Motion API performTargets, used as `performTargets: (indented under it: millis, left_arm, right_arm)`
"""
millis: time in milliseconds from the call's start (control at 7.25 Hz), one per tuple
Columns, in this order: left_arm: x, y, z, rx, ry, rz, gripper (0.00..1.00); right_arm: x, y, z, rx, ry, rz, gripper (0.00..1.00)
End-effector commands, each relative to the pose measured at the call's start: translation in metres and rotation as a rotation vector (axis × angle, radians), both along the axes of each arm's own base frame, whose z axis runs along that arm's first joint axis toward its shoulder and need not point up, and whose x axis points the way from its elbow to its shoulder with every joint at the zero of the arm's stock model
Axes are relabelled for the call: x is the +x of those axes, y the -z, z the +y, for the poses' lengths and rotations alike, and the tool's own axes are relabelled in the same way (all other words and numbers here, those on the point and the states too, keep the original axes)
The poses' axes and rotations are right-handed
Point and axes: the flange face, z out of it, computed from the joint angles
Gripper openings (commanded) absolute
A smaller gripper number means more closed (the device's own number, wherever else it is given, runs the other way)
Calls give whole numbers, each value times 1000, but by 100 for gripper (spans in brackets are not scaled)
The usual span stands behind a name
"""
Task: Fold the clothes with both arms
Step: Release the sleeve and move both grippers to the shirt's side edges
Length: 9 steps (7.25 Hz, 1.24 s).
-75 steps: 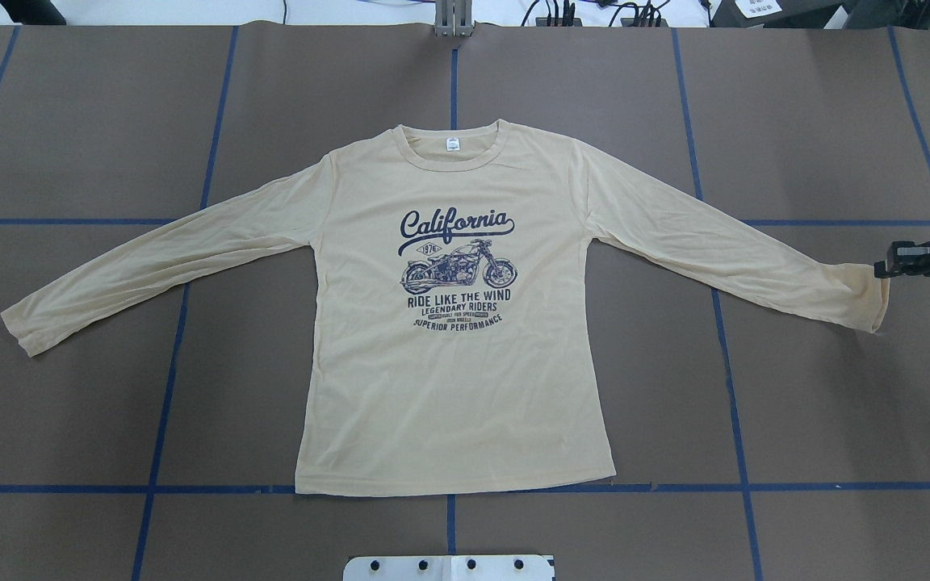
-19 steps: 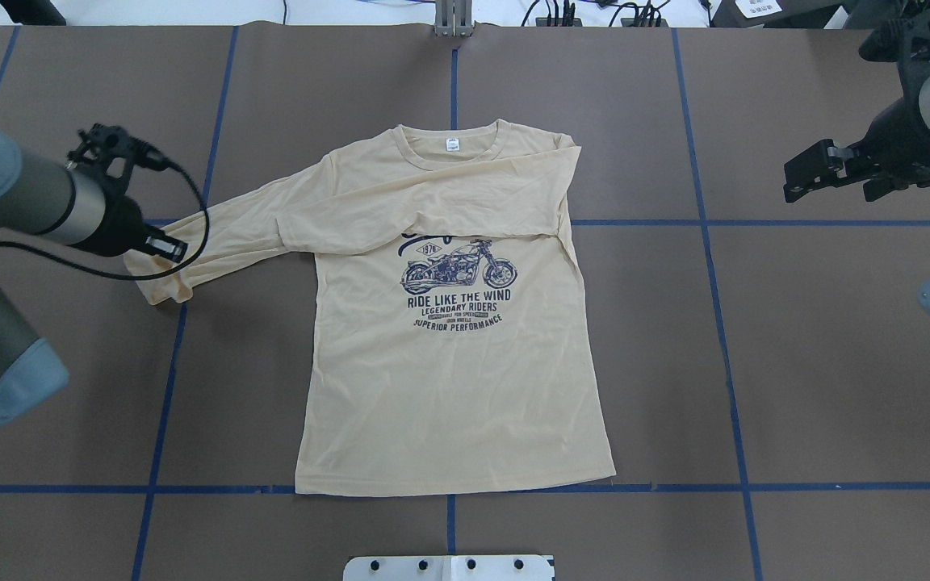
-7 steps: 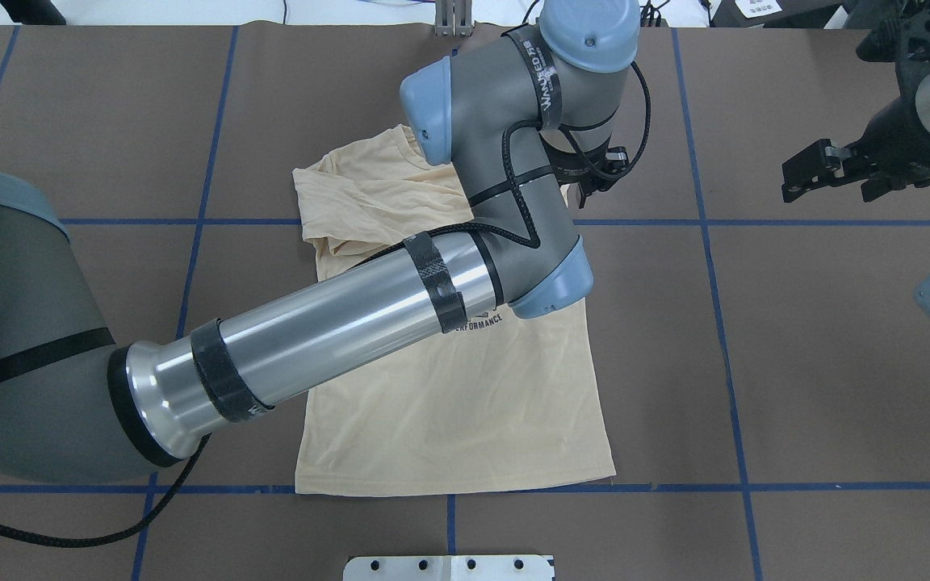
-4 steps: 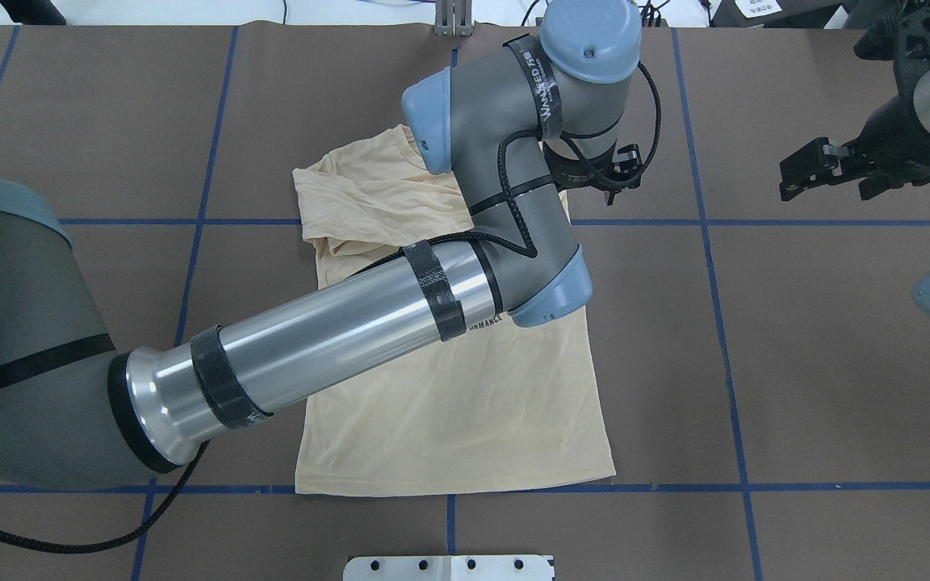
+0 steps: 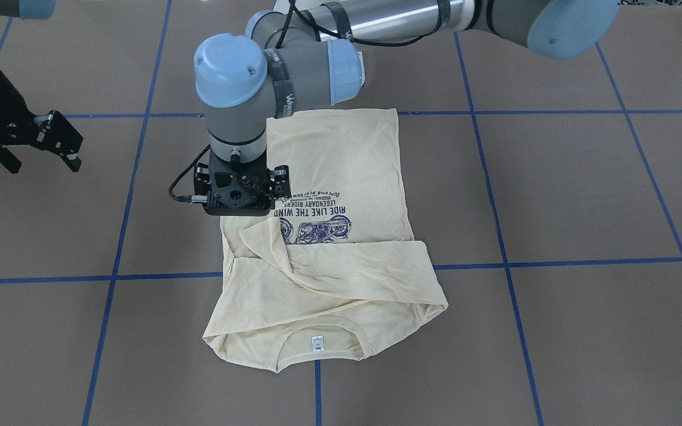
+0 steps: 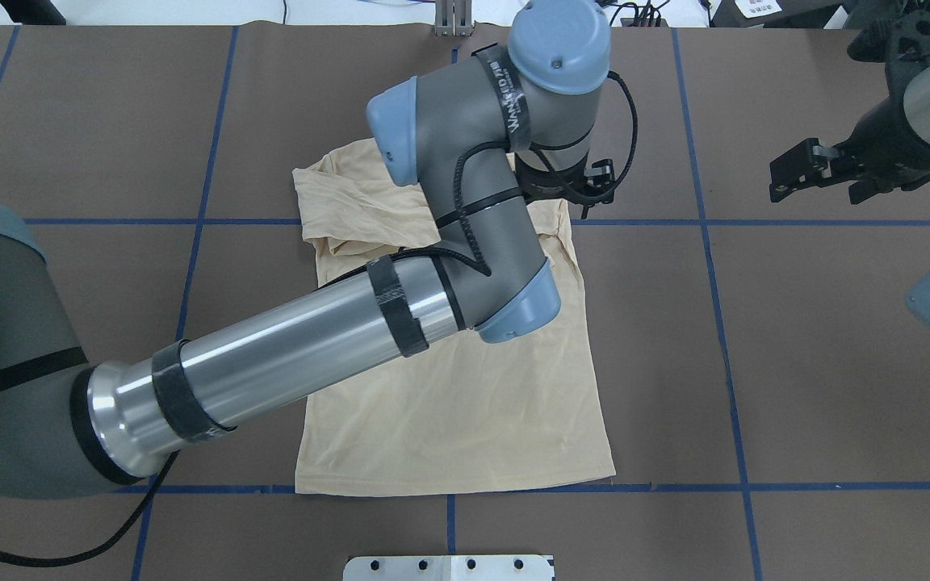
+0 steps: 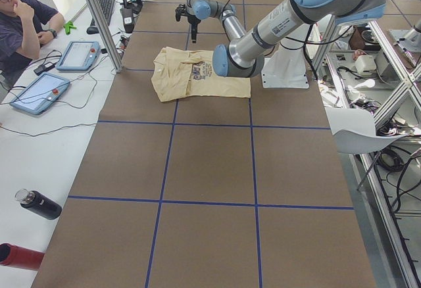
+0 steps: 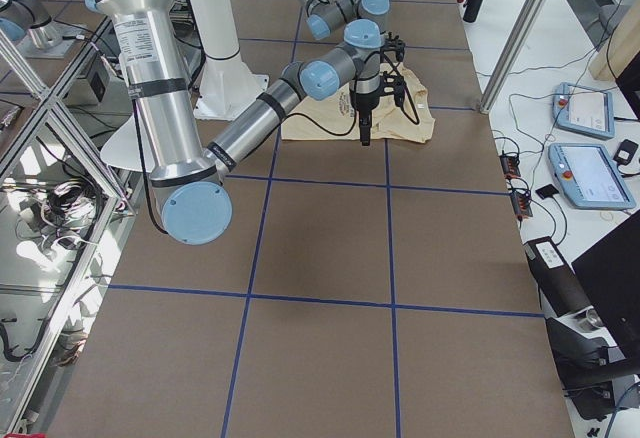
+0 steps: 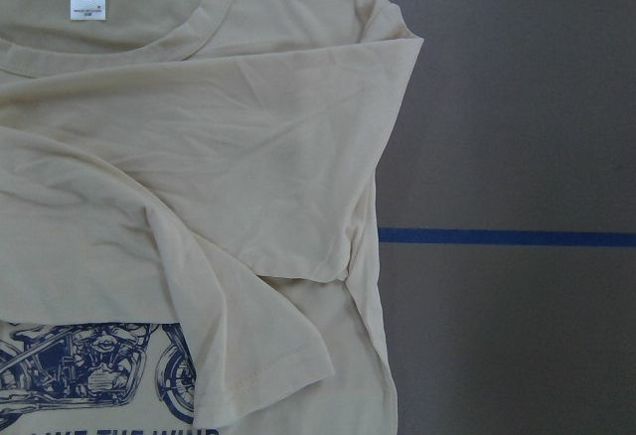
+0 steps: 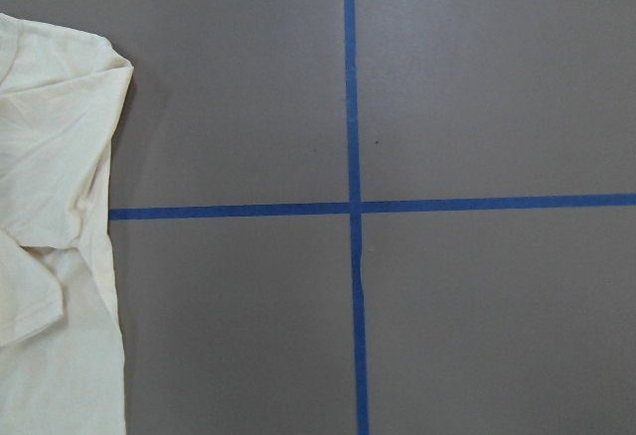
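Note:
The cream-yellow shirt [image 6: 449, 403] lies flat on the brown table, hem toward the robot. Both sleeves are folded across the chest and cover the top of the navy print [image 5: 317, 222]. The collar with its white tag [image 5: 317, 343] faces up. My left arm reaches across the shirt. My left gripper [image 5: 240, 198] hangs open and empty over the shirt's right edge [image 6: 582, 190]. The left wrist view shows a loose cuff [image 9: 268, 365] lying on the shirt [image 9: 248, 157]. My right gripper [image 6: 784, 179] is open and empty, well to the right of the shirt [image 5: 66, 142].
Blue tape lines [image 6: 707, 222] grid the table. A white base plate [image 6: 449, 567] sits at the near edge. A seated operator [image 7: 26, 22], two tablets [image 7: 36, 91] and metal frame posts [image 7: 99, 18] stand along the far side.
Both sleeves have been folded over the chest, the left sleeve last. In the last second my left arm has drawn back to the left, off the released cuff. My right arm has barely moved.

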Motion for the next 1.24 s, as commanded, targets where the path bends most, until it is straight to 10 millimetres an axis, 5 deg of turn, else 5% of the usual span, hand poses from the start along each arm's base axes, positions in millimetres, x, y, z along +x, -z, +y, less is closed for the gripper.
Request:
performTargets:
  millis: [0, 276, 552, 828, 1104]
  left_arm:
    - [-82, -89, 54, 95, -41, 39, 100]
    - [-156, -166, 107, 146, -63, 32, 100]
    - [-204, -209, 148, 166, -89, 28, 100]
    - [-184, -258, 193, 123, -5, 57, 100]
    - [-144, -274, 248, 39, 12, 40, 100]
  right_arm:
    - [-61, 19, 31, -42, -64, -77, 99]
    - [-136, 33, 91, -53, -110, -55, 99]
    - [-190, 41, 151, -57, -134, -52, 99]
    - [-211, 43, 181, -82, -136, -59, 99]
    - [-216, 42, 188, -90, -134, -58, 99]
